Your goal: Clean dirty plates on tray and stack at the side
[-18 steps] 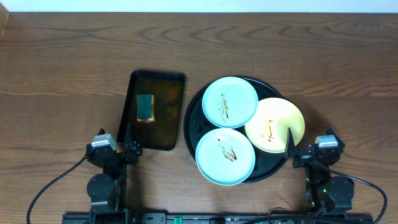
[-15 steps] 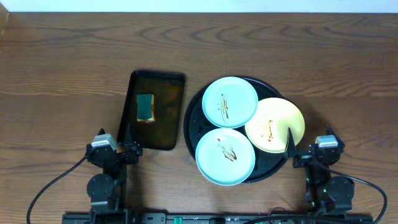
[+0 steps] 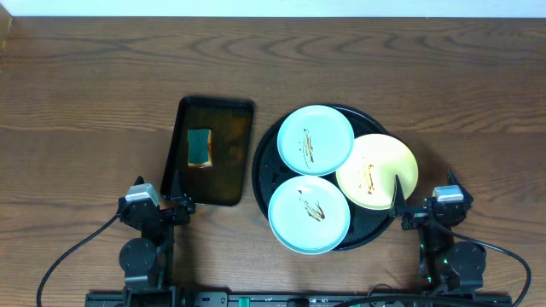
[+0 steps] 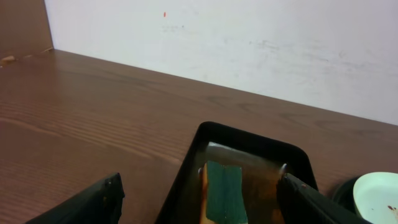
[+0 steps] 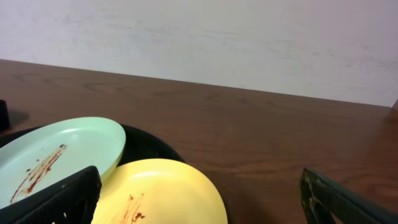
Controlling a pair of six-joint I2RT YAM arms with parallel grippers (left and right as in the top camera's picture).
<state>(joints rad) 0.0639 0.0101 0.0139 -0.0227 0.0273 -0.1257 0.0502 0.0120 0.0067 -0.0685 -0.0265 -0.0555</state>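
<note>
Three plates with brown sauce streaks lie on the round black tray: a mint-blue plate at the back, a pale yellow plate at the right, a mint-blue plate at the front. My left gripper is open and empty at the near end of the rectangular tray. My right gripper is open and empty, just right of the yellow plate. The right wrist view shows the yellow plate and the back mint plate ahead of my open fingers.
A rectangular black tray with a green and yellow sponge stands left of the round tray; the left wrist view shows the sponge between my open fingers. Bare wood table lies around, with a white wall at the back.
</note>
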